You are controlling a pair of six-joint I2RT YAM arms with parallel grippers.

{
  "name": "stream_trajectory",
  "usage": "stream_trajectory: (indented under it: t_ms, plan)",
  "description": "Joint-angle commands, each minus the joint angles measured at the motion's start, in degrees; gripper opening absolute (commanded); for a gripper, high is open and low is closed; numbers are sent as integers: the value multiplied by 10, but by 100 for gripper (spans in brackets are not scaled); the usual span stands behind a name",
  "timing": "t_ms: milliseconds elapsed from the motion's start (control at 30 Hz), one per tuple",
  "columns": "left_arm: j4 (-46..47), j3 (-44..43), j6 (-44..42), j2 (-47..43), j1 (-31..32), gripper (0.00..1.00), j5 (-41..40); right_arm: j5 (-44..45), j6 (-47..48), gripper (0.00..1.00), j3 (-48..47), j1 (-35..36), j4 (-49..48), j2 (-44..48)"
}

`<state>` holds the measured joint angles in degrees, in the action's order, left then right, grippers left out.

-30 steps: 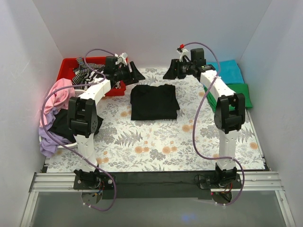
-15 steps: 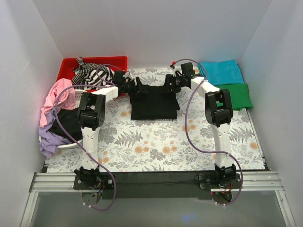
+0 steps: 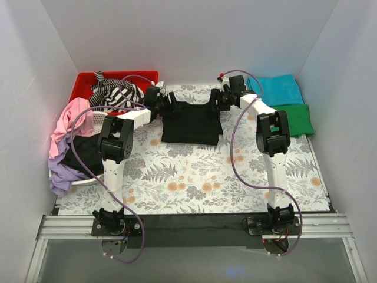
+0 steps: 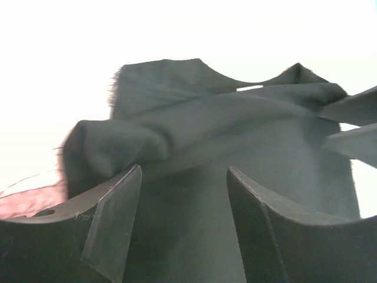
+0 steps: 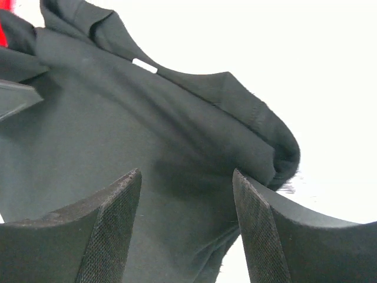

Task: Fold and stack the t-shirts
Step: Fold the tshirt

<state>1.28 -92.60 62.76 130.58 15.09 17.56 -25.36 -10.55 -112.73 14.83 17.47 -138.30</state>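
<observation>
A folded black t-shirt (image 3: 191, 125) lies on the floral mat at the far middle. My left gripper (image 3: 171, 105) is open at its far left corner, with the black cloth (image 4: 194, 147) between the spread fingers. My right gripper (image 3: 212, 104) is open at its far right corner, over the same cloth (image 5: 147, 130). Neither pair of jaws has closed on the cloth. A folded teal tee (image 3: 278, 89) and a folded green tee (image 3: 298, 118) lie at the far right. A striped tee (image 3: 118, 92) lies in the red bin. Pink (image 3: 69, 121), lilac (image 3: 59, 172) and black (image 3: 82, 154) tees are heaped at the left.
The red plastic bin (image 3: 85, 79) stands at the far left corner. The white slotted basket (image 3: 96, 119) sits under the heap on the left. White walls enclose the back and both sides. The arm bases and a metal rail (image 3: 194, 227) line the near edge.
Both arms came down from above the back of the mat to the black tee's far corners. The tee's far edge has shifted slightly toward the back wall.
</observation>
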Motion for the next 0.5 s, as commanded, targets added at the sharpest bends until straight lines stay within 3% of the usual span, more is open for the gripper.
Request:
stream_trajectory:
  t_ms: [0, 267, 400, 467]
  plan:
    - [20, 48, -45, -51, -20, 60, -166, 90, 42, 71, 5, -26, -12, 7]
    - [60, 86, -43, -115, -20, 60, -230, 75, 65, 72, 43, -33, -45, 84]
    - [75, 108, -27, -151, -16, 60, -190, 35, 64, 72, 91, -33, -67, 147]
    - [72, 109, -23, -168, -13, 60, -105, 14, 60, 72, 113, -32, -69, 181]
